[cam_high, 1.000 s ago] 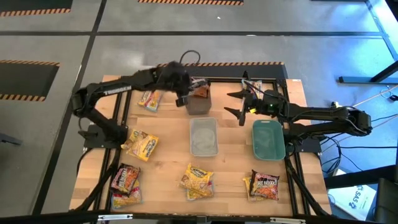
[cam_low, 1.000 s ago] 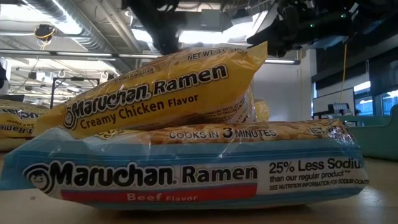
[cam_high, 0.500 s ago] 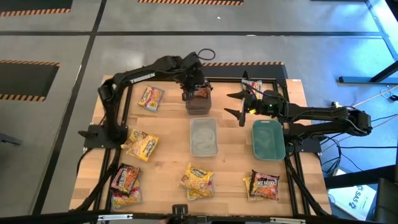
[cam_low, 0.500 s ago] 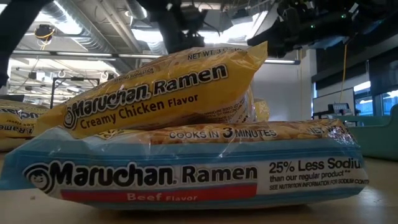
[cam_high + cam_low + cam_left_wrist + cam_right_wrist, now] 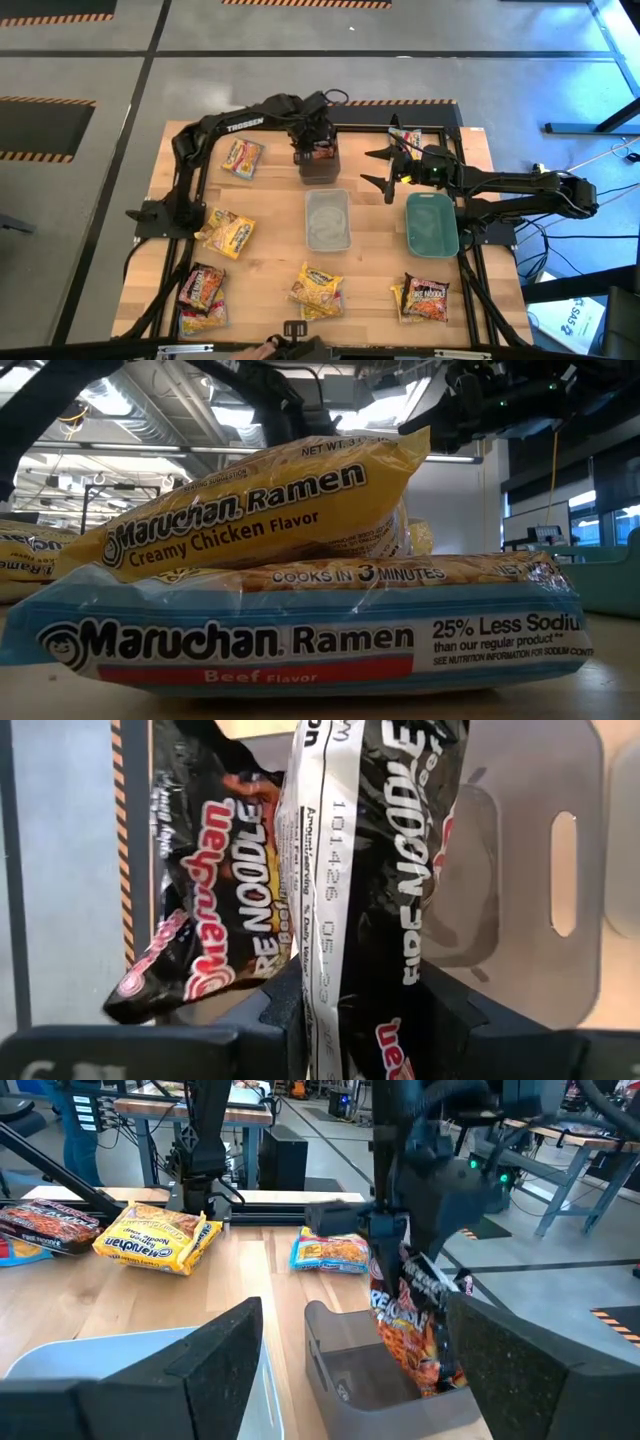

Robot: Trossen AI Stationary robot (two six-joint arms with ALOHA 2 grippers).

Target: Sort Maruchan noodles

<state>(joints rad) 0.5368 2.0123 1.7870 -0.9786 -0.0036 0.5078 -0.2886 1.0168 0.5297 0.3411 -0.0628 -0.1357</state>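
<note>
Packet over the dark bin.
We see the left claw point(image 5: 316, 150) clenched on a dark brown-red plastic ramen packet point(image 5: 385, 870), hanging lengthwise down into the dark grey rectangular bin point(image 5: 322, 167); right claw point(image 5: 380, 168) released, waiting nearby.

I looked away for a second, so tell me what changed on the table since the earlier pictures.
The left gripper, shut on a dark brown-red plastic ramen packet, lowered it into the dark grey rectangular bin. The right gripper stayed open beside the teal bin; the other packets on the wooden table did not move.
</note>
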